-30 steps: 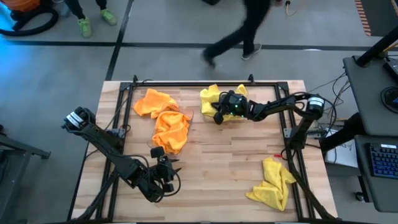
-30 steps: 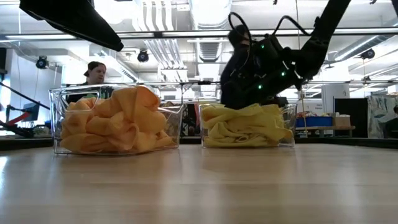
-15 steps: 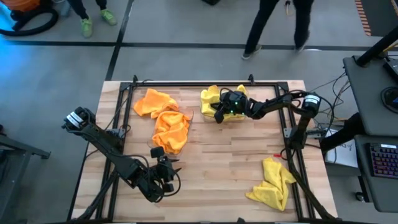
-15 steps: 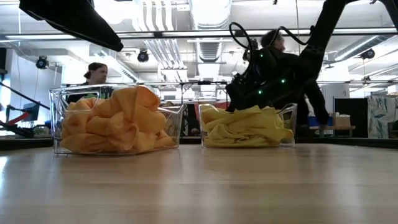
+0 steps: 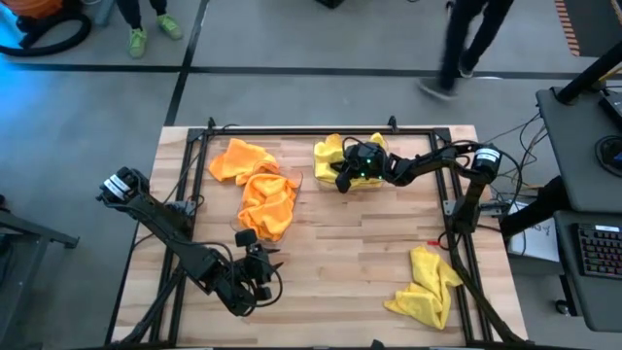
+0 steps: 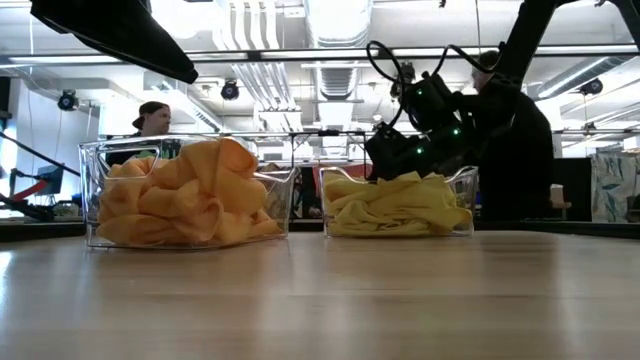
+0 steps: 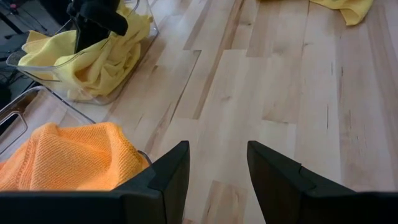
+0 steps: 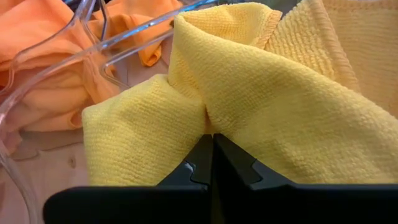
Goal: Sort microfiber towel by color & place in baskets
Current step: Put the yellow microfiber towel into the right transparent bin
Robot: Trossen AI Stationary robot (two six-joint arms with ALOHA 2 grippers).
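Note:
Heaped orange towels (image 6: 185,195) fill the left clear basket (image 6: 92,160). Yellow towels (image 6: 395,205) lie in the right clear basket (image 6: 466,190). My right gripper (image 5: 342,177) reaches over the yellow basket from the table's right and is shut on a yellow towel (image 8: 261,93). One more yellow towel (image 5: 428,284) lies crumpled flat on the table near the right near corner. My left gripper (image 5: 260,269) waits open near the table's near edge, left of centre, touching nothing (image 7: 217,158). My right gripper (image 8: 211,149) pinches a raised fold (image 8: 207,118) of the top yellow towel between its two shut fingers. It comes slanting down from the table's right side. The towel creases into the fingertips, and the rest of it lies on the heap in the basket.
A black metal frame (image 5: 292,129) runs around the table's edges. Bare wood lies between the baskets and the near edge (image 5: 340,253). A person (image 5: 466,39) walks on the floor beyond the far edge; another person (image 6: 152,118) shows behind the orange basket.
My right gripper has tilted and sunk a little toward the yellow basket; my left gripper and the towel on the table have kept their places. A person has walked past the table's far side toward the right.

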